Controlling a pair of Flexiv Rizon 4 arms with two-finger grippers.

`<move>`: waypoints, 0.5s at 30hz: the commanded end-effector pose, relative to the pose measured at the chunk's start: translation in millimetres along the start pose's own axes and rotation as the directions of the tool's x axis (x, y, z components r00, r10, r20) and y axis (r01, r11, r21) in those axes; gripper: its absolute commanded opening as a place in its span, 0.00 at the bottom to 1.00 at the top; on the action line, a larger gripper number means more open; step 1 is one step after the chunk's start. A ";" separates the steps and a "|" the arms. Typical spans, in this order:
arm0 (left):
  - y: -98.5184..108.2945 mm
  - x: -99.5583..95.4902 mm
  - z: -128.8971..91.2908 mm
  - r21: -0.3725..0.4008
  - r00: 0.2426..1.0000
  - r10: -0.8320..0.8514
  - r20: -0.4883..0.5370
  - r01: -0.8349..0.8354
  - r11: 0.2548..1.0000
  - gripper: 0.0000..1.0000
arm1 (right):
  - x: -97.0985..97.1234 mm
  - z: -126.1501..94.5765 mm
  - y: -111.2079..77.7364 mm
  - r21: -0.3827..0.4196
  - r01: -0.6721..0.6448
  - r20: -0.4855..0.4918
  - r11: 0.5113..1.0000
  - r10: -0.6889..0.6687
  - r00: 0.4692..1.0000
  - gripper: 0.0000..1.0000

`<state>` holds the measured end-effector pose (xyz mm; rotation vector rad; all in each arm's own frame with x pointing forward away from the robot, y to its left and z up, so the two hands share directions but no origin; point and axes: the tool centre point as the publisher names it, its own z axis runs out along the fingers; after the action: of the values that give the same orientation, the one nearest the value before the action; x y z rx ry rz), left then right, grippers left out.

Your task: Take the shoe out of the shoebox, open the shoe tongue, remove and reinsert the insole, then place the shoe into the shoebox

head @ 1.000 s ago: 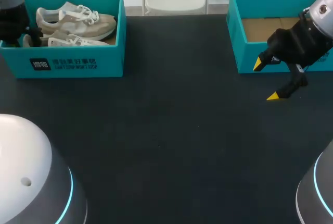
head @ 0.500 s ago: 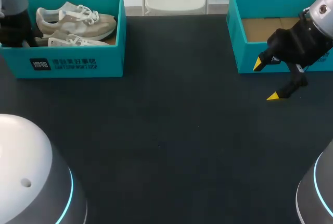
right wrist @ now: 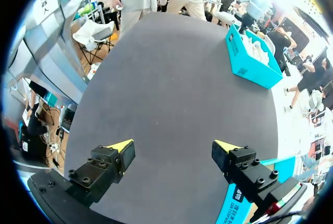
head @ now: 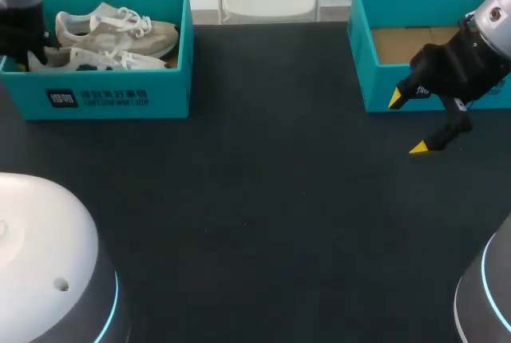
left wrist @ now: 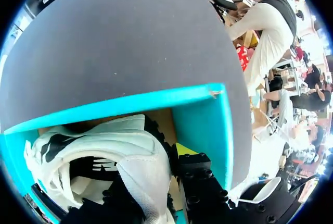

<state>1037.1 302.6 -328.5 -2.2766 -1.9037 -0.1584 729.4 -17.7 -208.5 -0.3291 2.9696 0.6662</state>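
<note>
Early going here: the shoe [head: 112,61] is in the left box [head: 112,97], lying along the front wall with a second shoe [head: 120,32] behind it. The left pincer [left wrist: 156,174] is down inside that box at the heel end. From the wrist view the white heel collar sits clamped between its fingers, so I'd call that a grip on the shoe. Nothing has cleared the box wall yet.

Over on the other side, the right pincer [head: 406,124] hangs just in front of the right box [head: 375,88], fingers spread wide and holding nothing, with bare table [head: 263,199] below it. That box shows only its cardboard floor.

So by my read we're on step one, the lift-out. Tongue, insole out, insole back in and the return to a box are all to come.
</note>
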 end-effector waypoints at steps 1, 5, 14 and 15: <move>0.1 9.1 -47.7 -0.009 1.000 0.003 0.012 -0.002 1.000 0.00 | -0.6 1.5 0.4 0.003 -0.001 0.000 1.000 0.001 1.000 1.00; 1.2 13.7 -78.9 -0.018 1.000 0.007 0.021 -0.006 1.000 0.00 | -0.6 1.5 0.4 0.003 -0.001 0.000 1.000 0.001 1.000 1.00; -1.0 33.1 -146.3 0.033 1.000 -0.025 0.001 0.025 0.999 0.00 | -0.6 1.5 0.4 0.003 -0.001 0.000 1.000 0.001 1.000 1.00; -0.6 34.8 -151.8 0.021 0.999 -0.039 -0.003 0.039 0.999 0.00 | -0.6 1.5 0.4 0.003 -0.001 0.000 1.000 0.001 1.000 1.00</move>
<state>1044.9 310.1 -213.2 -2.2351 -1.9296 -0.1465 729.4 -17.7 -208.5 -0.3293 2.9696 0.6662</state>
